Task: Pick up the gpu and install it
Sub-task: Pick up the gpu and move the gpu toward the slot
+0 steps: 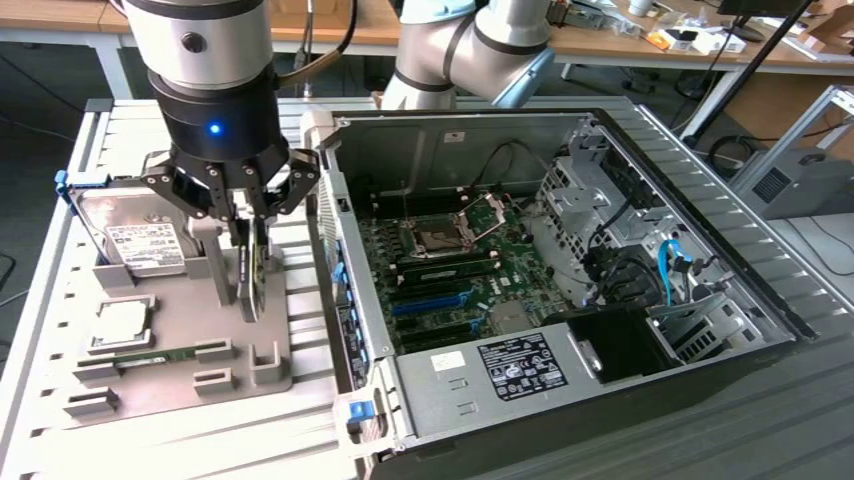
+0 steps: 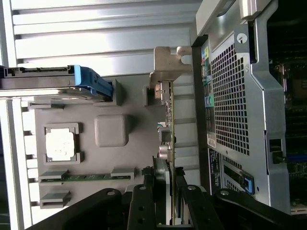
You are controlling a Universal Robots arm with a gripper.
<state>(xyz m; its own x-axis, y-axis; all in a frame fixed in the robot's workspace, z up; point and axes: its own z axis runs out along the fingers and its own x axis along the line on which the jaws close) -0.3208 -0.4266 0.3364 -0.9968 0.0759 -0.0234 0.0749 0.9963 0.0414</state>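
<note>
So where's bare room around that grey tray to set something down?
Bare: the slatted table along the grey tray's near edge, and the tray's middle between chip and graphics card. Crowded: by the hard drive, and where the gripper grips the card beside the computer case.

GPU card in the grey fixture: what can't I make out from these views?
- Thin brownish-green gpu card with silver bracket: wrist view is edge-on, faces hidden; exterior view, the black gripper covers its top.
- Blue motherboard slots: wrist view, the open computer case's perforated rear wall blocks them.
- White label on silver hard drive: print too small, exterior view.
</note>
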